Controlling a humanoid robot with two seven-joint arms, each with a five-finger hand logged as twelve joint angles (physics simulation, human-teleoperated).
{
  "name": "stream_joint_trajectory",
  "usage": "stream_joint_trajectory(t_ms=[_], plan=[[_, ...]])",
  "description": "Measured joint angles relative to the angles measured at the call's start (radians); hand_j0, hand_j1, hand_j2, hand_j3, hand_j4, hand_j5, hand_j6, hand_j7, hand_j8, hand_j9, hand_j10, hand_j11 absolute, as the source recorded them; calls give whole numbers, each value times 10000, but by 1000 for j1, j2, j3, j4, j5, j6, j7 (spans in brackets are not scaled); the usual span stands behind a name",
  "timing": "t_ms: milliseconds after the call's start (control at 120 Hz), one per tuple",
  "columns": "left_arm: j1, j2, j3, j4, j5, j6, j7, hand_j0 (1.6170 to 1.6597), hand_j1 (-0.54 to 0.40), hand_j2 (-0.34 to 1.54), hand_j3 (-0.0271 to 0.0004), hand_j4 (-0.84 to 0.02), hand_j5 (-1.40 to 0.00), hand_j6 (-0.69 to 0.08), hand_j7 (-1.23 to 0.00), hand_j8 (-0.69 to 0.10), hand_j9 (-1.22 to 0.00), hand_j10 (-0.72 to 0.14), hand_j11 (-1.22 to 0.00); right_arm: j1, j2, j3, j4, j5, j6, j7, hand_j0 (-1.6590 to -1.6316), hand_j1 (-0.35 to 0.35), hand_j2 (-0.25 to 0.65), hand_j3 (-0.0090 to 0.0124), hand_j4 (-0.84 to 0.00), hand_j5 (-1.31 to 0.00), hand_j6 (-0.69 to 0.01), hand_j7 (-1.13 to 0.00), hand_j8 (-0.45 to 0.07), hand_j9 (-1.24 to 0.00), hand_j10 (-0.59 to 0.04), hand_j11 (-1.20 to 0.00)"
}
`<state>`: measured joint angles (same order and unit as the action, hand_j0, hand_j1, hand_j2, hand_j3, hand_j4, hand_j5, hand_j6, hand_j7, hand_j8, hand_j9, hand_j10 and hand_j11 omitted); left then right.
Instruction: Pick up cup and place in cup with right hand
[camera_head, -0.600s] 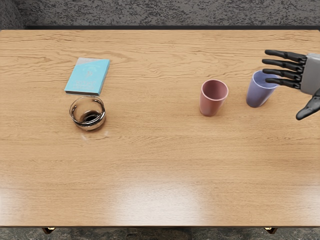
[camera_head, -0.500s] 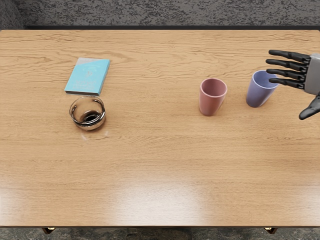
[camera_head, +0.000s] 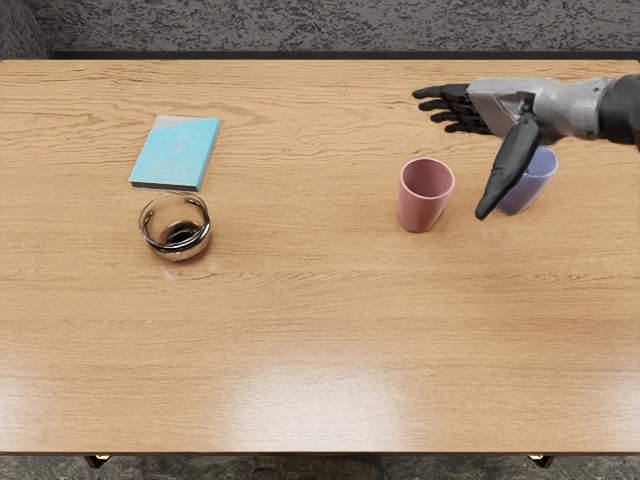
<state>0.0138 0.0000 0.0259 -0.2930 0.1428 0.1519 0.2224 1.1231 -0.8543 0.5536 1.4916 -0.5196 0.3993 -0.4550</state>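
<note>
Fingers extended and gripping nothing, my right hand (camera_head: 508, 104) partly hides the blue cup (camera_head: 537, 185) from me on the wooden table (camera_head: 300, 350). Just beside it, toward the middle, the pink cup (camera_head: 422, 204) stands upright, apart from its neighbor. Well to the left, a glass bowl (camera_head: 178, 248) sits near a turquoise book (camera_head: 176, 152).

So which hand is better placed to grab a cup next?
Right, I'd say. The right hand is empty, fingers spread, near the pink cup and partly hiding the blue cup. The left hand isn't in view.
</note>
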Motion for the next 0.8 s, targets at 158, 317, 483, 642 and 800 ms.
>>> stream_joint_trajectory(t_ms=[158,317,483,642,800], plan=[[0,0,0,0,0,0,0,16581,3490,0,-1,-1,-1,-1,-1,-1,-1,-1,-1,72,141,-101,1,-201,-210,-122,-16581,-3491,9,0,-21,-3,-28,-1,-22,-2,-16,-1],[0,0,0,0,0,0,0,16581,3490,0,0,-1,-1,-1,-1,-1,0,0,0,67,193,-191,30,-269,-383,-148,-16581,-3491,10,0,-24,-4,-34,0,-27,-3,-19,-2],[0,0,0,0,0,0,0,16581,3490,0,0,0,0,0,0,0,0,0,0,61,206,-278,59,-306,-533,-154,-16581,-3491,12,0,-25,-4,-37,0,-29,-3,-20,-2],[0,0,0,0,0,0,0,16581,3490,0,0,0,0,0,0,1,0,1,0,63,217,-316,60,-316,-594,-156,-16581,-3104,-51,0,-352,-431,-366,-427,-357,-429,-348,-428],[0,0,0,0,0,0,0,16581,3490,0,0,0,0,0,0,0,0,1,0,68,247,-327,52,-319,-609,-156,-16581,-2089,-219,0,-1202,-1534,-1216,-1530,-1207,-1533,-1197,-1532]])
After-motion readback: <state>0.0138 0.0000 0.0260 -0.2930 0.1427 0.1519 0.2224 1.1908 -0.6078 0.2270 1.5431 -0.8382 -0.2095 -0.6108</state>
